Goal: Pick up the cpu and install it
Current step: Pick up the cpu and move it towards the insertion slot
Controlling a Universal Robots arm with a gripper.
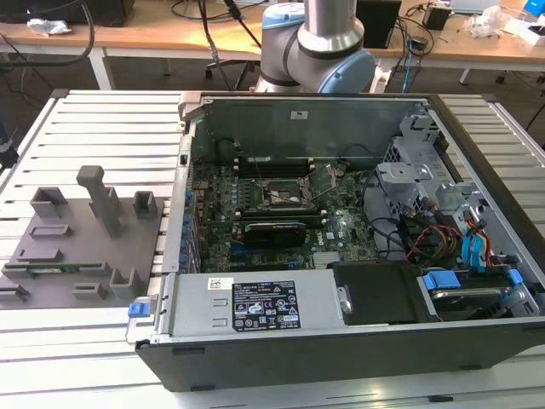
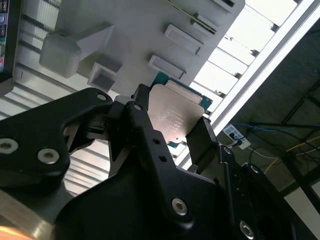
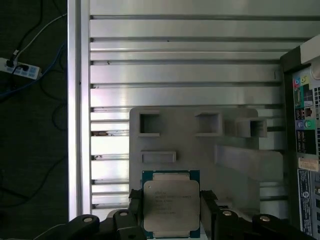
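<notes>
At nine o'clock of the open computer case (image 1: 255, 349) in the exterior view, the grey fixture plate (image 1: 51, 256) lies flat on the slatted table (image 1: 94, 119). Its blocks and pockets are evidently there to keep parts at known spots for pick-up. Both wrist views look down on that plate from well above. The cpu (image 3: 170, 200) hangs between the plate and the camera, metal top toward the lens, clamped by opposite edges between the two dark fingers (image 3: 135, 210) of the end effector (image 3: 171, 212). I judge that this edge grip leaves the contact side untouched and keeps the chip level, which suits a part that must seat flat in the socket (image 1: 285, 194). The socket lies inside the case at about eleven o'clock from its middle. The arm (image 1: 328, 43) rises at twelve o'clock of the case and is cut off by the frame edge. The chip's underside is hidden and the fingers cover part of its sides. Whether the socket's frame stands open is hard to tell.
</notes>
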